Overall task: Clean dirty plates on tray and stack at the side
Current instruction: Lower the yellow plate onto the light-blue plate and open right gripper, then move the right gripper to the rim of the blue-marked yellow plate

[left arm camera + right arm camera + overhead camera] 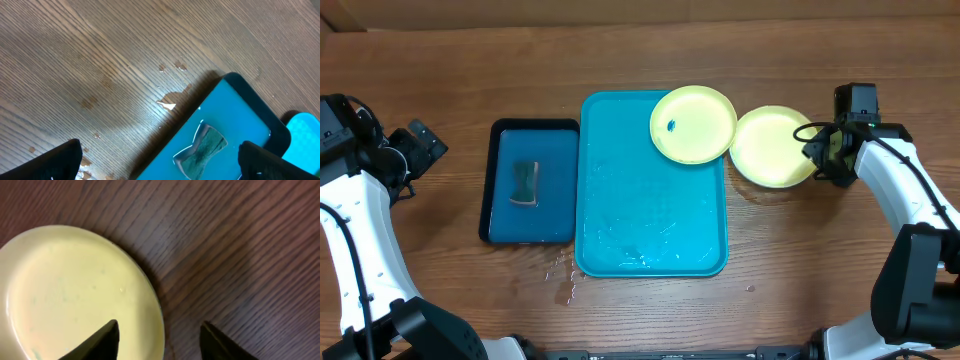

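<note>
Two plates point(693, 124) point(772, 147), two trays point(650, 220) point(556, 195), one sponge point(525, 182)

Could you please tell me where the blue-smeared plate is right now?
In the overhead view, the smeared plate rests on the far right corner of the turquoise tray, beside the other yellow plate on the table.

One plate point(775, 147) lies on the table right at the right gripper point(817, 151). A second plate point(693, 124) sits just past it, on the tray's point(650, 225) corner.
</note>
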Controlling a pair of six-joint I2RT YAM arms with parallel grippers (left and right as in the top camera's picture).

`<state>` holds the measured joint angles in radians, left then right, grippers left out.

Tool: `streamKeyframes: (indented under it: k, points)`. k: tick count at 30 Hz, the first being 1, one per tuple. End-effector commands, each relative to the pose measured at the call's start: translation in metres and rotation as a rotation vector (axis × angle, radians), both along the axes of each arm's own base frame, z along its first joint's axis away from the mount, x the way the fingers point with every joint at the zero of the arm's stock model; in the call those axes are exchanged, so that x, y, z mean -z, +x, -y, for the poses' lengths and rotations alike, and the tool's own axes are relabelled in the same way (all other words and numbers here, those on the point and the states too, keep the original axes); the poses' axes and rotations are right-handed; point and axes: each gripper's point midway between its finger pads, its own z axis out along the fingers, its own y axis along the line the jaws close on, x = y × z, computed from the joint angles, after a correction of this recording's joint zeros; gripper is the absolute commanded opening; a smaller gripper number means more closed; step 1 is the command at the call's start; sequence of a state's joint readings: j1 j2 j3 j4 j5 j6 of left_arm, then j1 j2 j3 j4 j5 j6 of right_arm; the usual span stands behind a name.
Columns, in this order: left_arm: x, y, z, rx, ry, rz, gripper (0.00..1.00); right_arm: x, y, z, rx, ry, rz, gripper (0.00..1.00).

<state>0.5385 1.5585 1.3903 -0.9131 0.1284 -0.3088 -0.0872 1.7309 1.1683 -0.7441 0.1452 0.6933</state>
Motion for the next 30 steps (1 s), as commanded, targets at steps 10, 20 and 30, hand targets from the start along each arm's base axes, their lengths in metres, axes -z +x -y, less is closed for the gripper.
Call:
streamKeyframes:
  k: [10, 20, 30]
  points:
    - [0.001, 0.002, 0.001, -0.002, -0.014, 0.003, 1.00, -0.001, 0.006, -0.044, -0.171, 0.209, 0.030, 0.81]
    - [0.001, 0.002, 0.001, -0.002, -0.014, 0.003, 1.00, -0.064, 0.026, -0.080, -0.266, 0.296, 0.070, 0.57]
    - [0.001, 0.002, 0.001, -0.002, -0.014, 0.003, 1.00, -0.113, 0.050, -0.138, -0.413, 0.186, 0.180, 0.62]
